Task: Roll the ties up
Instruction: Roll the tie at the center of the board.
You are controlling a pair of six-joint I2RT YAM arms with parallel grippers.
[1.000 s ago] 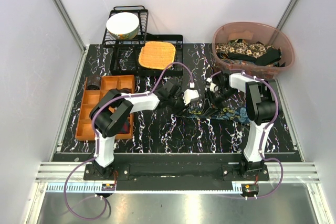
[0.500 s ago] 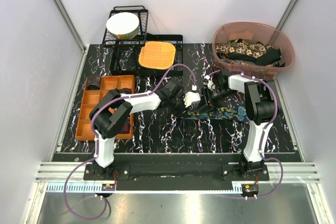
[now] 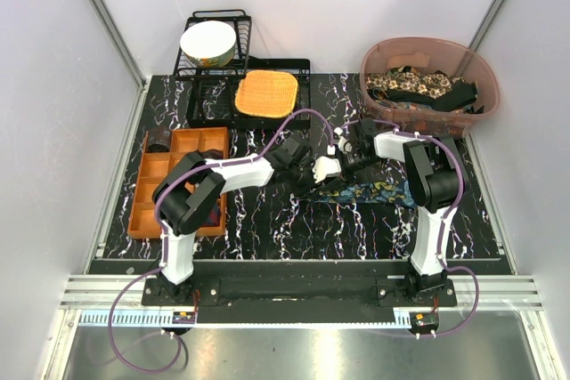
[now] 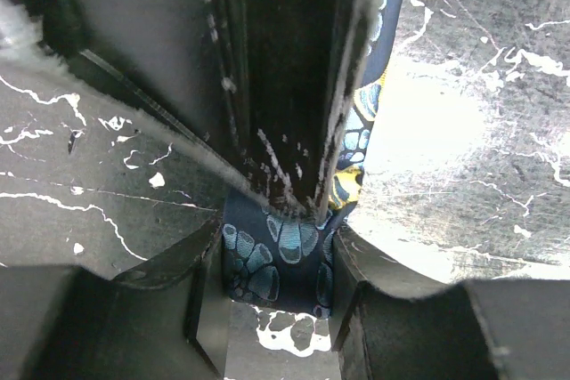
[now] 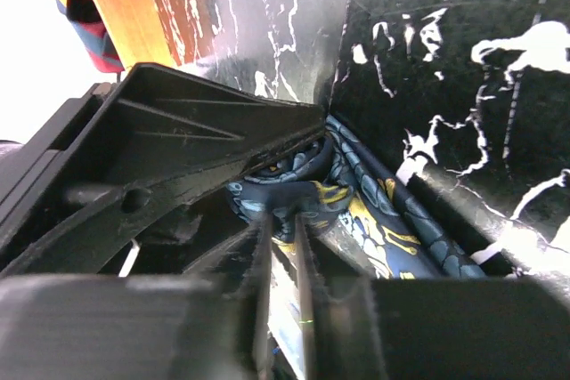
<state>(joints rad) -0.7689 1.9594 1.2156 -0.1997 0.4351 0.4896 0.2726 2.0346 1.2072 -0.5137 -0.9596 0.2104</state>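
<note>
The dark blue tie (image 3: 381, 190) with teal-yellow print lies on the black marbled table right of centre. Its left end is bunched between the two grippers. My left gripper (image 3: 326, 169) is shut on that bunched end; in the left wrist view the tie (image 4: 254, 266) fills the gap between the fingers of my left gripper (image 4: 276, 239). My right gripper (image 3: 349, 160) meets it from the right. In the right wrist view my right gripper (image 5: 283, 224) is nearly shut and pinches a fold of the tie (image 5: 374, 220). More ties (image 3: 419, 86) lie in the pink bin.
The pink bin (image 3: 374, 55) stands at the back right. An orange woven mat (image 3: 265, 93) and a dish rack with a white bowl (image 3: 207, 42) are at the back. An orange compartment tray (image 3: 153, 195) stands at the left.
The right gripper has moved left and back, close against the left gripper. The left gripper shifted slightly right. The flat stretch of tie on the table has grown shorter.
</note>
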